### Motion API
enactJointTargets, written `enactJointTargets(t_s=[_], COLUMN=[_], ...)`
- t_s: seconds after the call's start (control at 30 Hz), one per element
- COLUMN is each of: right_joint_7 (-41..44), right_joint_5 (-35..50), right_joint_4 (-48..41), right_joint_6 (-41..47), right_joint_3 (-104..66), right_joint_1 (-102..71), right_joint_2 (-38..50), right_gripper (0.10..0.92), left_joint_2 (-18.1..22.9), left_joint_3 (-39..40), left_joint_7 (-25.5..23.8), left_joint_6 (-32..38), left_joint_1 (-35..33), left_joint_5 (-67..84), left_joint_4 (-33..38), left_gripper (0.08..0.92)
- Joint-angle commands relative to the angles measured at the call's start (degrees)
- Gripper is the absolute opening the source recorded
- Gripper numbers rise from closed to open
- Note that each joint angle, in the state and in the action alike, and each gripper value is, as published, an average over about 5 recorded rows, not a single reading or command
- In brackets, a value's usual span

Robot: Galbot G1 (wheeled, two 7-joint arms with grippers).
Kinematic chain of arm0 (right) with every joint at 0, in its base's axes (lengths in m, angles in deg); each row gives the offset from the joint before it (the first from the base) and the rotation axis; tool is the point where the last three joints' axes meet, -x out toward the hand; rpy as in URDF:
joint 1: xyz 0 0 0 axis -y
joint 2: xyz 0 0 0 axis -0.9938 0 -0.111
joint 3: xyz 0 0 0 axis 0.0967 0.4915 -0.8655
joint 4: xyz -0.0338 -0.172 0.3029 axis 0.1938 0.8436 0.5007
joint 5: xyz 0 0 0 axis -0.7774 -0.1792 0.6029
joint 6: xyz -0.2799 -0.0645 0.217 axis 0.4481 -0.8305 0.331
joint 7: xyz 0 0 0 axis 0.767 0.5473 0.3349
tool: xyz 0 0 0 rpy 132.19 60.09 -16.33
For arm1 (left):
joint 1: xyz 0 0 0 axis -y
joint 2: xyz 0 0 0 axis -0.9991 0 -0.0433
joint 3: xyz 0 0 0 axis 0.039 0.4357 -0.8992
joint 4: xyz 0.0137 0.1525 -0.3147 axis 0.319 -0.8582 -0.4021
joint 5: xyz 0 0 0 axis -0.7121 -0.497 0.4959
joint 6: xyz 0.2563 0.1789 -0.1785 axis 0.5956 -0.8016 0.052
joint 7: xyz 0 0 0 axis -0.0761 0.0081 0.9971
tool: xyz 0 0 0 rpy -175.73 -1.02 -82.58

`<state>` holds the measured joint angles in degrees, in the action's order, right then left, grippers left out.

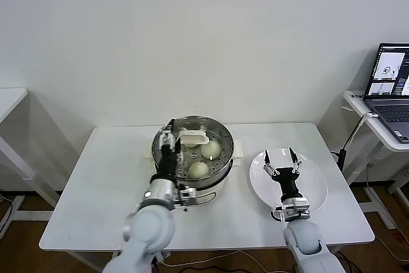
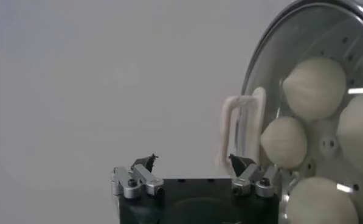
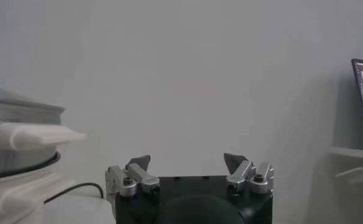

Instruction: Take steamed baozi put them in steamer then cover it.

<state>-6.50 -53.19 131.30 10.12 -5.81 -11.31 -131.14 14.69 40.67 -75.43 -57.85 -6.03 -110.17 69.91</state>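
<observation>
The steamer (image 1: pixel 220 172) stands mid-table, a shiny steel pot on a white base. The cover (image 1: pixel 217 133), clear glass with a metal rim, lies on it, its cream handle (image 1: pixel 193 137) on top. Baozi (image 1: pixel 211 149) show through the glass; in the left wrist view several cream buns (image 2: pixel 315 87) lie under the cover (image 2: pixel 272 67). My left gripper (image 1: pixel 169 131) is open over the cover's left side. Its one fingertip (image 2: pixel 237 162) is right beside the handle (image 2: pixel 239 131), and nothing sits between the jaws (image 2: pixel 192 161). My right gripper (image 1: pixel 279 153) hangs open and empty (image 3: pixel 186 161) above the white plate (image 1: pixel 316 187).
The white table (image 1: pixel 96 183) has bare room left of the steamer and along its front edge. A laptop (image 1: pixel 391 91) sits on a side desk at the right, with a cable beside it. Another table edge (image 1: pixel 9 100) shows far left. The steamer's side handle (image 3: pixel 35 135) appears in the right wrist view.
</observation>
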Motion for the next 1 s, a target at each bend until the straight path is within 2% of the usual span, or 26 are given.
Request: enactJointTargets(t_s=[0.03, 0.1, 0.2, 0.3, 0.5, 0.63, 1.0], right_joint_7=[-0.3, -0.3, -0.4, -0.6, -0.6, 0.0, 0.5], right_joint_5=[8.7, 9.6, 10.3, 10.7, 10.2, 10.1, 9.2], right_joint_4=[4.8, 5.5, 6.7, 8.0, 10.4, 11.3, 11.7], right_joint_6=[5.3, 5.7, 6.2, 6.5, 9.2, 9.3, 8.8], right_joint_3=[-0.3, -0.5, -1.1, -1.8, -3.1, -3.6, -3.3], right_joint_1=[-2.8, -3.6, -4.9, -6.4, -9.3, -10.8, -11.9], right_joint_2=[0.4, 0.5, 0.8, 1.2, 1.7, 1.5, -0.3], right_gripper=[0.823, 0.823, 0.823, 0.823, 0.823, 0.823, 0.823], left_joint_2=[-9.6, -9.5, -9.0, -8.5, -8.0, -7.9, -7.6], left_joint_3=[-18.5, -23.1, -29.0, -31.9, -33.4, -33.6, -33.0], left_joint_7=[17.0, 20.1, 20.7, 17.6, 10.1, 7.8, 7.3], left_joint_6=[6.3, 10.7, 18.2, 25.0, 34.3, 37.3, 38.5], left_joint_1=[-7.9, -8.1, -8.7, -9.4, -11.2, -12.3, -14.0], left_joint_5=[44.1, 58.0, 74.3, 83.6, 89.1, 89.4, 88.9], left_joint_4=[9.6, 6.7, 0.1, -7.2, -19.1, -21.5, -19.8], left_gripper=[0.823, 0.823, 0.823, 0.823, 0.823, 0.823, 0.823])
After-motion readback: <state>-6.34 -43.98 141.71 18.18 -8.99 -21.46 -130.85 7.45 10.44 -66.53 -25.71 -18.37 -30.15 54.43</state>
